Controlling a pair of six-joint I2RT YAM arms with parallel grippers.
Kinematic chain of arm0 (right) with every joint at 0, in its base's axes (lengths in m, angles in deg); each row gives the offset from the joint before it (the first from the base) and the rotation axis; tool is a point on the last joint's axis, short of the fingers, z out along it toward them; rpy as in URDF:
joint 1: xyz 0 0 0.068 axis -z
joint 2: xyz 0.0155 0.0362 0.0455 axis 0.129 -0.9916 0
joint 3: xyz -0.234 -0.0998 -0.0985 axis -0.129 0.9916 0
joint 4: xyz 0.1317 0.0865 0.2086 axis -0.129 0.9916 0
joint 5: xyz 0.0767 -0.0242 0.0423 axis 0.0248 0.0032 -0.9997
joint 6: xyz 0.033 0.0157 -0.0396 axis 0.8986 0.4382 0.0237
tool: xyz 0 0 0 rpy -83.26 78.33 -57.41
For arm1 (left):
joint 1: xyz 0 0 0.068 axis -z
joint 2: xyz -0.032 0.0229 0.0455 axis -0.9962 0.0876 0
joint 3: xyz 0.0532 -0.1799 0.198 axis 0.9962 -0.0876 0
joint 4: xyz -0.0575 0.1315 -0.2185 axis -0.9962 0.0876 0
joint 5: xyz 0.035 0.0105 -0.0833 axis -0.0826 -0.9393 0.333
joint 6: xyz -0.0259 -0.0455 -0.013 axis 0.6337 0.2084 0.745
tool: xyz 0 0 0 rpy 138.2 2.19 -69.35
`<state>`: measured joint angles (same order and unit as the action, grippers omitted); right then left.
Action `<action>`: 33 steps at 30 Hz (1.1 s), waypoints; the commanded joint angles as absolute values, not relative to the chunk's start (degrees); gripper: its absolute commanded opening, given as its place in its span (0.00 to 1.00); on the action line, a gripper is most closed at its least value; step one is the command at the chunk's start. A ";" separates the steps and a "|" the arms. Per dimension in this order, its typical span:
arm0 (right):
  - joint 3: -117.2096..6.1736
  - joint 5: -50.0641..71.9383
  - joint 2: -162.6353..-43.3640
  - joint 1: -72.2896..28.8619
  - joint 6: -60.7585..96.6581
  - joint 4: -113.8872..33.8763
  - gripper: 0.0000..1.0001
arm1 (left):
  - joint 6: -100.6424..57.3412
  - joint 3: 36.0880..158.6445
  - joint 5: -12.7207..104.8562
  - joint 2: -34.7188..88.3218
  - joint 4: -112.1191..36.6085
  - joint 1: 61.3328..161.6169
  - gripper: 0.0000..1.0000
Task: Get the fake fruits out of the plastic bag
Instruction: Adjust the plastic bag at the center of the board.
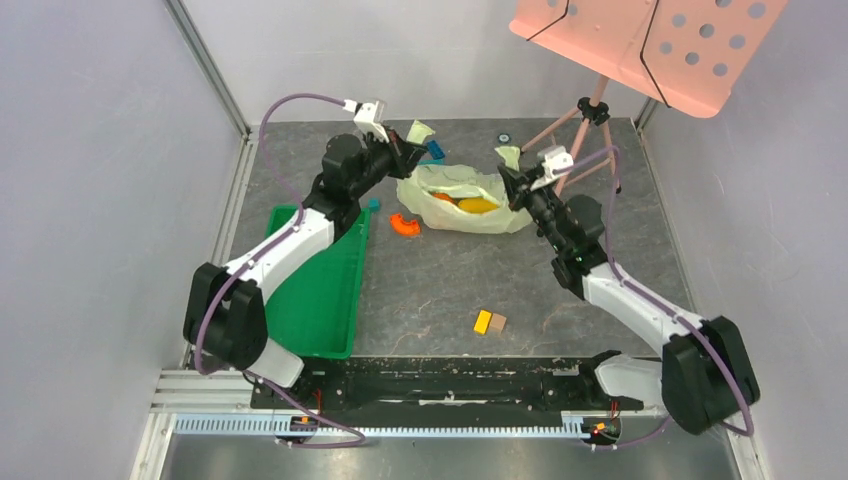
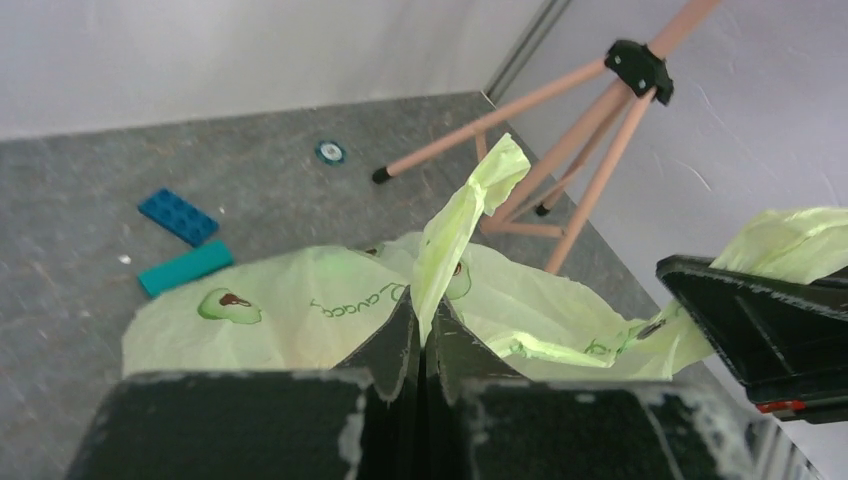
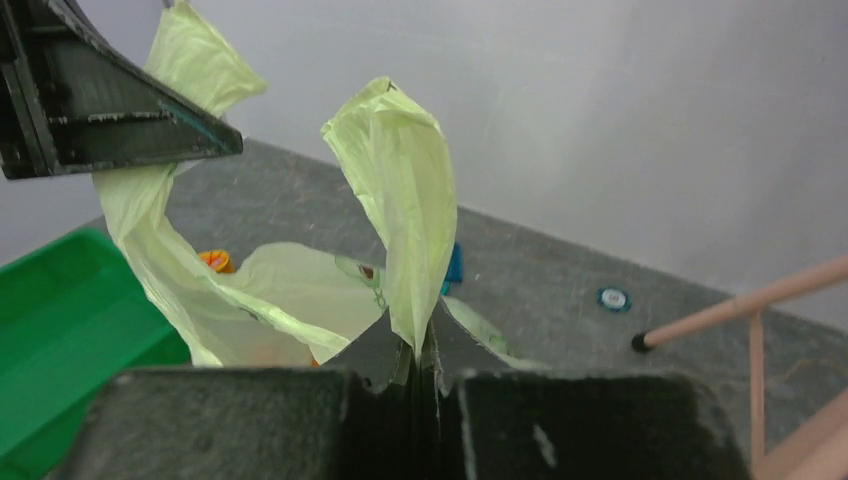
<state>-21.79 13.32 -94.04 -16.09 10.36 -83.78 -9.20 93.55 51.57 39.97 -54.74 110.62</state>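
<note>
The pale green plastic bag [image 1: 470, 215] lies at the back middle of the table, its mouth held open upward. Inside it I see an orange fruit [image 1: 445, 198] and a yellow fruit [image 1: 478, 206]; other fruits are hidden. My left gripper [image 1: 412, 150] is shut on the bag's left handle [image 2: 470, 200] and holds it up. My right gripper [image 1: 513, 178] is shut on the right handle [image 3: 400, 190] and holds it up too. The bag [image 2: 300, 310] shows its avocado prints in the left wrist view. In the right wrist view the bag [image 3: 290, 290] hangs between both grippers.
A rigid green tray [image 1: 320, 290] lies left of the bag. A flat orange curved piece [image 1: 404, 224] sits between tray and bag. Blue blocks [image 2: 180, 215] lie behind the bag. Two small blocks [image 1: 490, 322] lie near front. A pink tripod stand [image 1: 590, 115] rises at back right.
</note>
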 commanded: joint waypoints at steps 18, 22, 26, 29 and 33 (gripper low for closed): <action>-20.94 2.34 -62.13 -16.56 21.68 -50.19 0.77 | -6.25 72.09 48.53 16.20 -60.69 120.13 0.02; -27.80 -4.12 -62.32 -16.58 24.91 -44.47 0.73 | -6.18 70.55 48.12 15.52 -60.71 120.53 0.02; -34.36 -3.60 -64.43 -16.56 28.59 -40.75 0.65 | -5.95 69.46 47.49 14.94 -60.97 120.81 0.02; -41.26 -4.26 -69.07 -16.58 29.85 -36.00 0.57 | -5.75 68.98 47.17 14.36 -60.99 120.90 0.02; -49.86 -2.55 -76.80 -16.96 29.44 -30.47 0.47 | -5.46 68.54 46.70 13.65 -60.91 121.00 0.02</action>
